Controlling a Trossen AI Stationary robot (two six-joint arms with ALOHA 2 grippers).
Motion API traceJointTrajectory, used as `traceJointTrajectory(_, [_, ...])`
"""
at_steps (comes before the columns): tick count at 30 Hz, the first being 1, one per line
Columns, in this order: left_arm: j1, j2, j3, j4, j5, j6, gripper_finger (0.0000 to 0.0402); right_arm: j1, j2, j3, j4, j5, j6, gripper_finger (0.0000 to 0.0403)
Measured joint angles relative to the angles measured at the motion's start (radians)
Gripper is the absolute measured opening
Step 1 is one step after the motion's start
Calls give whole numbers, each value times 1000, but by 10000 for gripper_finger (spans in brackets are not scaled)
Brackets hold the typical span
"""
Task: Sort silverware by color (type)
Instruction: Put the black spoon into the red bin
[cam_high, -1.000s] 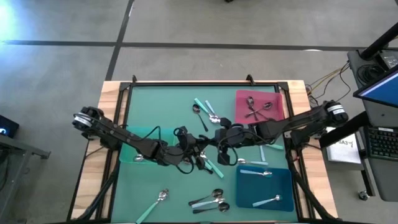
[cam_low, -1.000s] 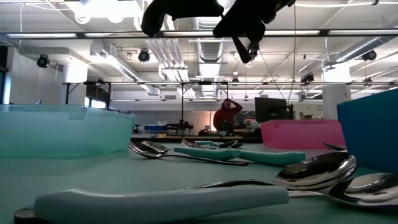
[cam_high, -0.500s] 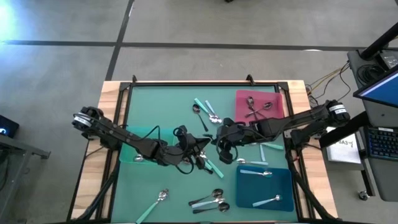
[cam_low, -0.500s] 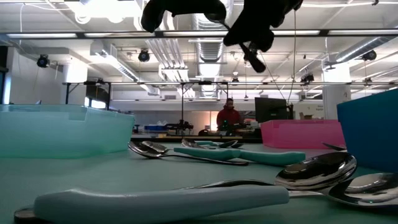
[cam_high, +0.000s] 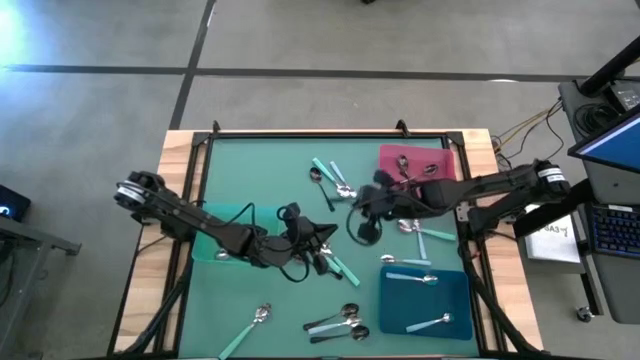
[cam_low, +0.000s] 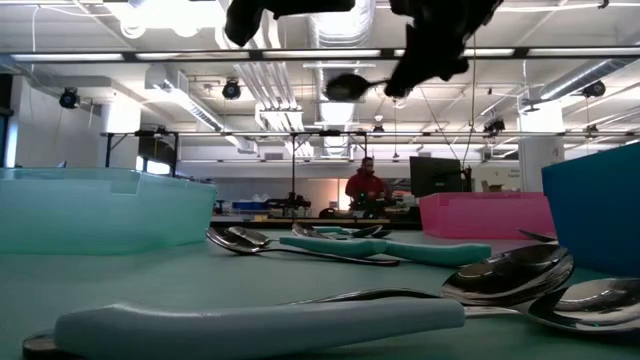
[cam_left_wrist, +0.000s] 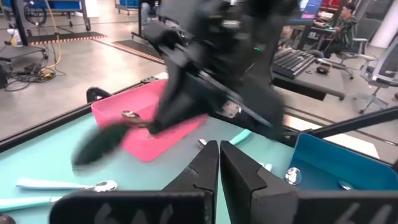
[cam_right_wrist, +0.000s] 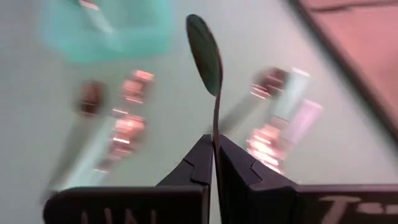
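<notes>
Two grippers sit near the table's centre. The right gripper (cam_right_wrist: 213, 163), at about two o'clock from centre, pinches a dark spoon (cam_right_wrist: 207, 62) by its handle, lifted above the green mat beside the pink tray (cam_high: 440, 160). The left gripper (cam_left_wrist: 219, 163), fingers pressed together and empty, hovers at nine o'clock, near a teal-handled spoon (cam_high: 343, 265).

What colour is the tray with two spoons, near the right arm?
Pink. The tray shows best in the high view, holding metal spoons.
</notes>
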Motion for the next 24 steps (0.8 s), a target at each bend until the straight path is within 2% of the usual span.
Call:
traceJointTrajectory(8, [-20, -19, 0, -9, 0, 29, 0, -171, -115, -2, -348, 142, 82, 8])
traceJointTrajectory(13, [-27, -26, 0, -19, 1, 33, 0, -310, -147, -34, -534, 151, 141, 8])
traceJointTrajectory(18, [-46, -27, 0, -55, 6, 33, 0, -452, -148, -128, -599, 149, 166, 8])
traceJointTrajectory(21, [-59, -39, 0, -145, 90, 6, 0, -518, -142, -175, -599, 150, 165, 10])
traceJointTrajectory(24, [-63, -68, 0, -310, 250, -149, 0, -542, -142, -195, -598, 150, 142, 18])
